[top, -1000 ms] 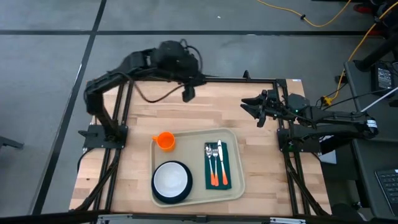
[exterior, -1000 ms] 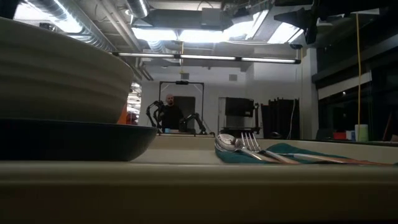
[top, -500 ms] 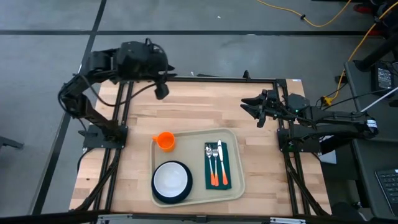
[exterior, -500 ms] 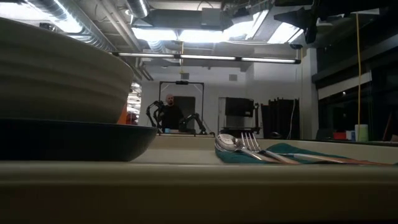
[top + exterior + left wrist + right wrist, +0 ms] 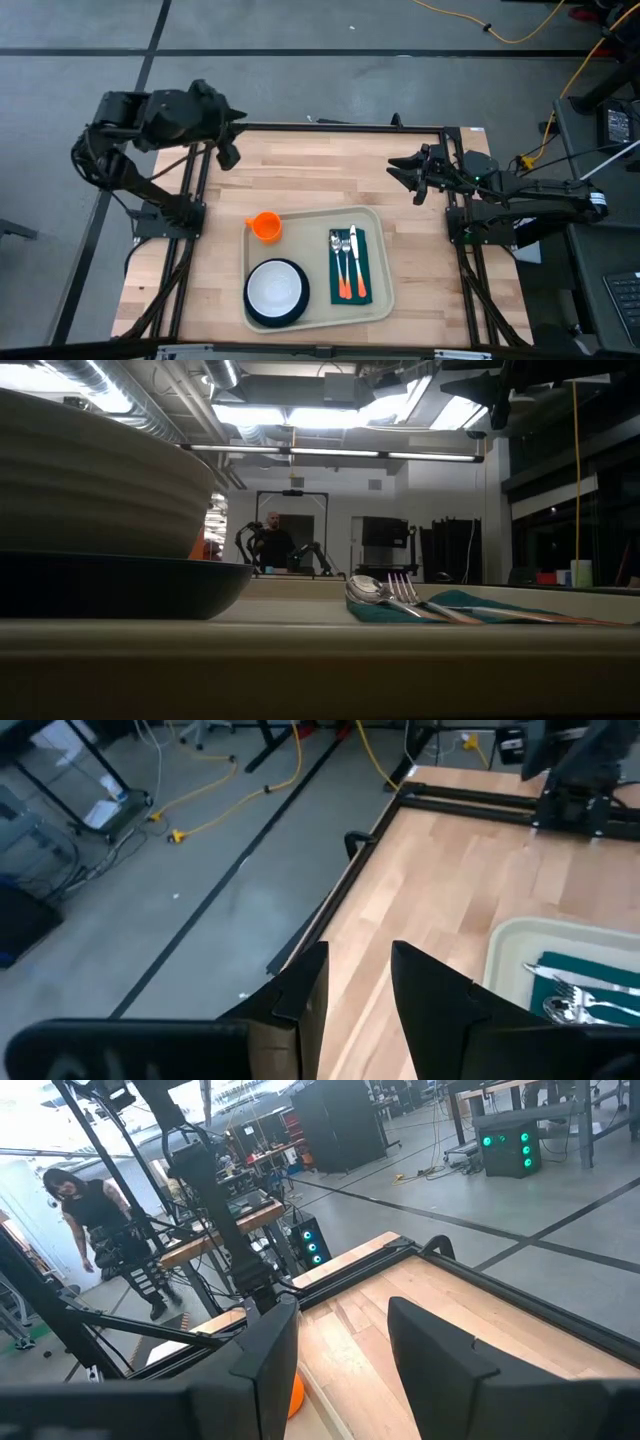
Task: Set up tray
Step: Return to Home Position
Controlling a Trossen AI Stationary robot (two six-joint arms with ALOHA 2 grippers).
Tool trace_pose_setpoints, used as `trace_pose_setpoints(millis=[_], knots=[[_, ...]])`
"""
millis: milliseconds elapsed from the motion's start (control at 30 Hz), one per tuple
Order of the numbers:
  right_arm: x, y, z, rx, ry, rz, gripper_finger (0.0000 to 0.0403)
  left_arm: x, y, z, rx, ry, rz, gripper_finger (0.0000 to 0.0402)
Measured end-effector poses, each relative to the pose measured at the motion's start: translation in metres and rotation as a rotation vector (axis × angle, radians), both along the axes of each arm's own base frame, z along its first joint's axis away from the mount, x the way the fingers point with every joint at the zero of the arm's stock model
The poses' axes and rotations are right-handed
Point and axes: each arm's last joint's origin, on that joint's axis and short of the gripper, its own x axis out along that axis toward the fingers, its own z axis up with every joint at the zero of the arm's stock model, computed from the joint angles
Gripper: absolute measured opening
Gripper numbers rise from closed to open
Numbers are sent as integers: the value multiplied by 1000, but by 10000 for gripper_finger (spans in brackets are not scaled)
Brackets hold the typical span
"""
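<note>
The beige tray lies on the wooden table toward its near edge. On it stand a white bowl on a dark plate, an orange cup at its far left corner, and a dark green napkin bearing a spoon and fork with orange handles. My left gripper hangs open and empty above the table's far left corner. My right gripper is open and empty at the far right, away from the tray.
Black frame rails run along the table's far and side edges. Bare wood lies between the tray and the far rail. A person stands in the room beyond the table.
My left arm has drawn back from above the table's far middle toward the far left corner, folding over its base. My right arm and the tray's things have kept still.
</note>
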Motion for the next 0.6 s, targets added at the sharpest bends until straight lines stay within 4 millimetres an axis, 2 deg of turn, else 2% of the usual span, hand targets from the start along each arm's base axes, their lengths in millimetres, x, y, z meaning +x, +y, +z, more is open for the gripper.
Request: trace_pose_setpoints(millis=[233,400,500,600], knots=[[0,0,0,1,0,0,163,-22,-18,-3,15,55,-54,107],[0,0,0,2,-1,0,163,-52,-25,-4,-24,-44,-73,107],[0,0,0,2,-1,0,163,-68,-26,-19,-14,-98,-33,107],[0,0,0,4,-1,0,163,-77,-28,-45,3,-144,15,107]])
